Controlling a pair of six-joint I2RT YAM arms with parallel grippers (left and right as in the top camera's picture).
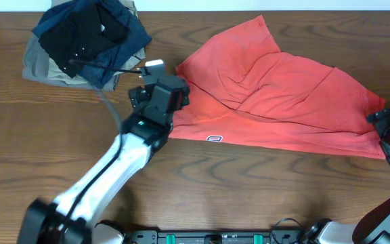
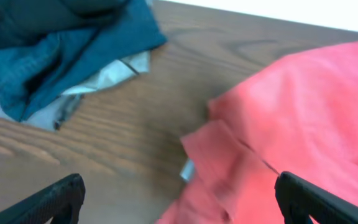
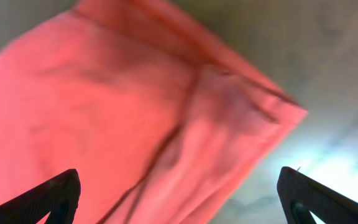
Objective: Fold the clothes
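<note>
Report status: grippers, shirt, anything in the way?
Open: left gripper, right gripper; nothing held. Bunched shirt, not yet folded. Dark clothes pile beside left gripper, apart from shirt.

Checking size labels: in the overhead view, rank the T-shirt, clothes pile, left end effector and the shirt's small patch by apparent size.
1. T-shirt
2. pile
3. left end effector
4. patch

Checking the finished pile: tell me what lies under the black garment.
A navy garment shows beneath the black garment, with a khaki one lowest. Anything else between them is covered.
</note>
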